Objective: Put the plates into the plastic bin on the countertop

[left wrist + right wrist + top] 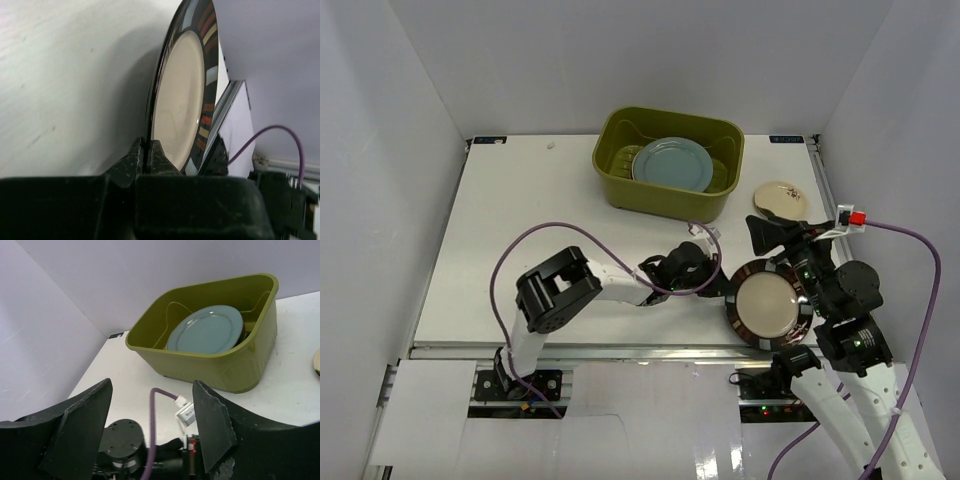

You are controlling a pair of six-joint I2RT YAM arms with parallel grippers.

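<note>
Near rail (570,351), L tool (148,146) clamps dark-rimmed plate (180,100); R tool (152,385) spread; in bin (225,370), lower plates (243,334) mostly hidden.

Left half of the countertop (510,220) is lying open, from the side wall (390,200) across to the plastic bin (660,203). The left arm (610,288) is stretching across the front strip with its purple cable (510,255) looping over it, barring the near centre. The left gripper (722,290) is pinching the rim of the dark-rimmed beige plate (767,305), which is filling the front right. The right arm (850,300) is crowding just beside that plate. The right gripper (152,385) is hanging with jaws apart, facing the bin. A small cream plate (780,200) is occupying the gap right of the bin. Inside the bin, a blue-grey plate (670,165) is leaning across the middle and right, and the left end is showing bare floor.
</note>
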